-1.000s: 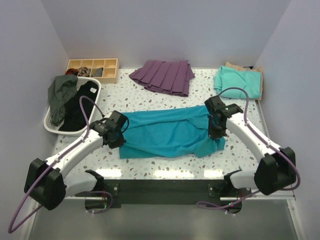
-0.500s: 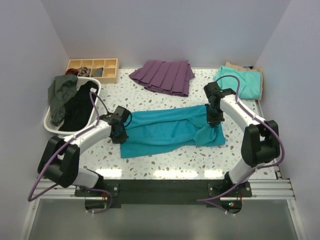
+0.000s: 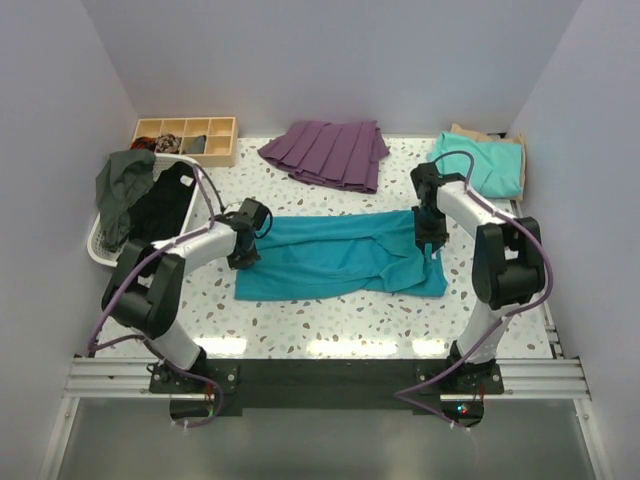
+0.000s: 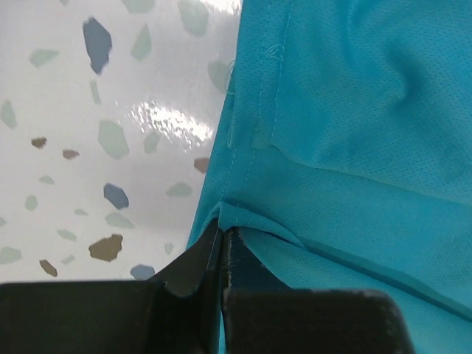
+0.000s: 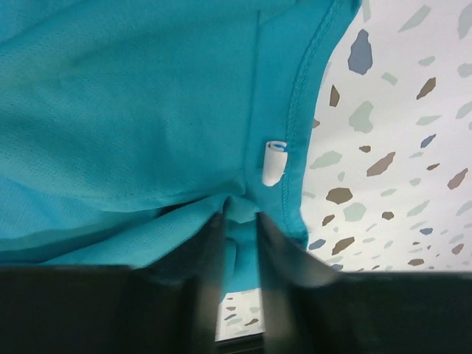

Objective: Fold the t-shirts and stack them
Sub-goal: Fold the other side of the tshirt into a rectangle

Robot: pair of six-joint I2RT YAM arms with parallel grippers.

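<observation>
A: Where does the teal t-shirt [image 3: 340,262] lie?

B: Across the middle of the table [image 3: 330,325], a wide flat band running left to right. The left gripper [image 3: 243,260] is at its left end and the right gripper [image 3: 433,248] at its right end, towards the far side.

A: From above I cannot make out the fingers.

B: The wrist views settle it. On the left, both fingers [image 4: 188,269] are pressed together on the shirt's stitched edge, right where cloth meets bare terrazzo. On the right, the fingers [image 5: 203,280] stand a little apart with a tuck of teal cloth in the gap. Whether they press on it I cannot tell. A small white label [image 5: 273,162] sits just inside the hem there, too small to find from above.

A: Room to move?

B: A bare strip runs along the near edge in front of the shirt. A narrower one lies between the shirt and the purple pleated garment [image 3: 328,152] at the middle of the far edge.

A: And the sides?

B: The mint-green t-shirt [image 3: 480,165] lies in the far right corner on top of the tan t-shirt [image 3: 463,130], near the right gripper. A wooden tray [image 3: 220,155] sits in the far left corner. A white basket [image 3: 97,248] of dark clothes [image 3: 150,210] stands at the left edge, close beside the left arm. The right arm's elbow rises by the right edge.
</observation>
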